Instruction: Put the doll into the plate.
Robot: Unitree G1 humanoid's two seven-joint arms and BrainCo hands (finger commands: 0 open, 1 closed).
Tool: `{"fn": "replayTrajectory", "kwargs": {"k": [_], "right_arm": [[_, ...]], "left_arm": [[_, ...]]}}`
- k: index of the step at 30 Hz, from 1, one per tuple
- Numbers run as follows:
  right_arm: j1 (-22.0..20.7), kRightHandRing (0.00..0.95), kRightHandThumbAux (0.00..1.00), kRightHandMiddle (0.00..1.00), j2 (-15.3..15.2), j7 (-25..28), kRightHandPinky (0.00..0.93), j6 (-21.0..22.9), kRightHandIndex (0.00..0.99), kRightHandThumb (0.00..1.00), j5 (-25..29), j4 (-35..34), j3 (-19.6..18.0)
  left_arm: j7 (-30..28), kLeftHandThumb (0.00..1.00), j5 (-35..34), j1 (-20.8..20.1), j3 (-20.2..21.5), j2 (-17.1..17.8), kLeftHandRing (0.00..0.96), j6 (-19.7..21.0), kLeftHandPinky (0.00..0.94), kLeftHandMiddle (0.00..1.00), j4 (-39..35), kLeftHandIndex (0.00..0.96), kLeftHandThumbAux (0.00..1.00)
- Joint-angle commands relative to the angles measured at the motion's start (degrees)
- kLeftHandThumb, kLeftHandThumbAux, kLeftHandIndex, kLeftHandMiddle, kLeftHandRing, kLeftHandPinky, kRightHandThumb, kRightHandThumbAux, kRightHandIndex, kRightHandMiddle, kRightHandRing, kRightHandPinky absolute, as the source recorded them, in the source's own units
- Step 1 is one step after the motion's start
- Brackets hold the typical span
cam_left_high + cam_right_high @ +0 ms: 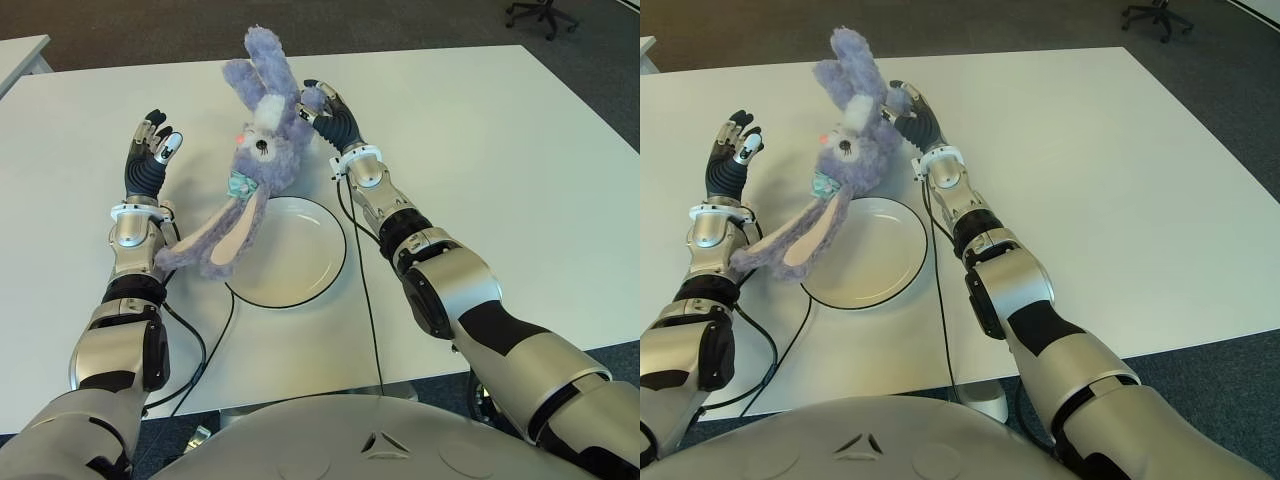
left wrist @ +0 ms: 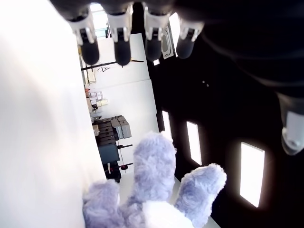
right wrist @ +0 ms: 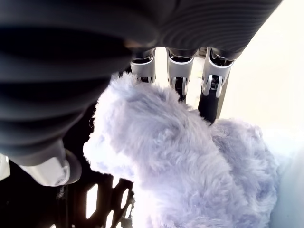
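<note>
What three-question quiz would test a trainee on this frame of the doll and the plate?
1. True or false: the doll lies fully inside the plate.
2. Which robot hand grips the doll? A) left robot hand B) right robot hand
3. Fill in: the left robot hand's fingers are ____ and hold nothing.

Key: 1 false, it is held up, long ears drooping over the plate's left rim and the table. 2 B, fingers closed on a plush limb. 3 open.
</note>
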Motion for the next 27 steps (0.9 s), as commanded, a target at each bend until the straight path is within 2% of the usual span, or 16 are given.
{"fn": "replayTrajectory", "kwargs": {"k": [1, 3, 4, 5, 7, 8, 9, 12, 27], "right_arm": [[0.3, 0.242, 0.579, 0.234, 10.8, -0.8, 0.306, 1.1, 0.189, 0.589, 1.5, 0.3, -1.1], [0.3, 0.292, 0.603, 0.282, 10.9, -1.2, 0.350, 1.4, 0.242, 0.661, 1.7, 0.4, -1.4], [0.3, 0.361, 0.664, 0.411, 11.1, -1.5, 0.395, 1.3, 0.366, 0.795, 1.9, 0.4, -1.7], [0.3, 0.383, 0.678, 0.445, 11.2, -1.7, 0.411, 1.2, 0.398, 0.829, 2.2, 0.4, -2.0], [0.3, 0.487, 0.667, 0.436, 11.3, -1.8, 0.433, 1.0, 0.394, 0.928, 2.4, 0.4, -2.3], [0.4, 0.495, 0.667, 0.436, 11.3, -1.7, 0.434, 0.7, 0.394, 0.935, 2.5, 0.4, -2.4], [0.5, 0.477, 0.669, 0.426, 11.3, -1.5, 0.514, 0.5, 0.382, 0.983, 2.5, 0.4, -2.5], [0.6, 0.477, 0.671, 0.422, 11.3, -1.0, 0.546, -0.2, 0.377, 0.999, 2.7, 0.4, -2.5], [0.4, 0.489, 0.671, 0.422, 10.8, 0.0, 0.553, -0.9, 0.373, 1.000, 2.3, 0.4, -2.1]], "left_arm": [[0.5, 0.000, 1.7, 7.1, -1.4, -3.7, 0.092, 0.6, 0.098, 0.076, 4.4, 0.000, 0.446], [0.4, 0.000, 1.6, 7.1, -1.4, -3.7, 0.094, 0.6, 0.102, 0.076, 4.5, 0.000, 0.444], [0.3, 0.000, 1.6, 7.1, -1.3, -3.6, 0.095, 0.6, 0.103, 0.076, 4.5, 0.000, 0.444], [0.3, 0.000, 1.6, 7.1, -1.3, -3.6, 0.094, 0.5, 0.103, 0.075, 4.5, 0.000, 0.444], [0.2, 0.000, 1.6, 7.1, -1.3, -3.6, 0.094, 0.5, 0.102, 0.075, 4.5, 0.000, 0.445], [0.2, 0.000, 1.6, 7.1, -1.4, -3.6, 0.094, 0.4, 0.102, 0.075, 4.5, 0.000, 0.445], [0.2, 0.000, 1.6, 7.1, -1.4, -3.6, 0.095, 0.4, 0.102, 0.076, 4.4, 0.000, 0.445], [0.3, 0.000, 1.7, 7.1, -1.4, -3.6, 0.096, 0.4, 0.105, 0.077, 4.4, 0.000, 0.442], [0.1, 0.000, 1.7, 6.7, -1.4, -3.5, 0.091, 0.2, 0.100, 0.074, 4.9, 0.000, 0.442]]}}
